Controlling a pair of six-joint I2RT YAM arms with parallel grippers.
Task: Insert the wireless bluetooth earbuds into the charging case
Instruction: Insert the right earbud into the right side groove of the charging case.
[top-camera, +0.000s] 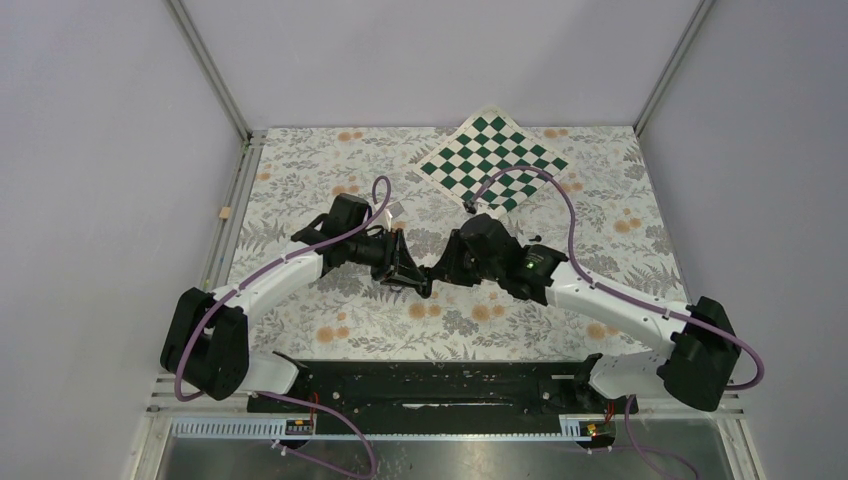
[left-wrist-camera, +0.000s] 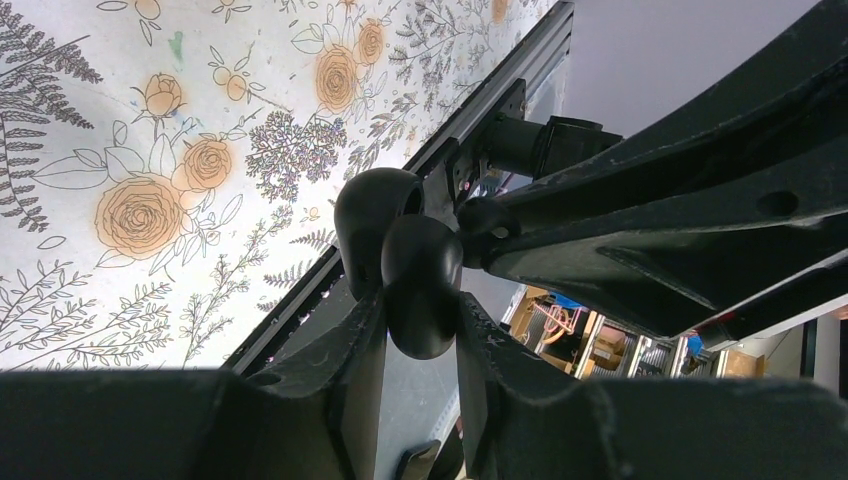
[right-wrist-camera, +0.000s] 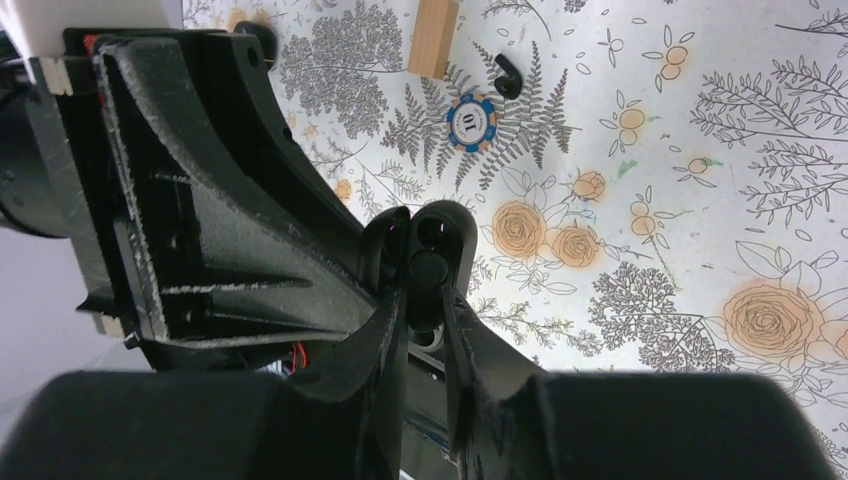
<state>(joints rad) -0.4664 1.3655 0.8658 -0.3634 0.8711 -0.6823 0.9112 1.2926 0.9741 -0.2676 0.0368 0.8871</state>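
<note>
The charging case (left-wrist-camera: 420, 275) is a black rounded pebble held off the table, my left gripper (left-wrist-camera: 420, 312) shut on its body, its lid (left-wrist-camera: 368, 215) hinged open. In the right wrist view the open case (right-wrist-camera: 452, 222) faces me. My right gripper (right-wrist-camera: 424, 298) is shut on one glossy black earbud (right-wrist-camera: 428, 272), which sits right at the case's mouth; whether it touches I cannot tell. That earbud (left-wrist-camera: 487, 222) also shows beside the case in the left wrist view. A second earbud (right-wrist-camera: 507, 76) lies on the floral cloth. From above, both grippers (top-camera: 410, 275) (top-camera: 441, 271) meet at mid-table.
A blue poker chip (right-wrist-camera: 470, 122) and a tan wooden block (right-wrist-camera: 433, 38) lie on the cloth near the loose earbud. A green checkered mat (top-camera: 492, 162) lies at the back. The black front rail (left-wrist-camera: 300, 300) runs below the held case.
</note>
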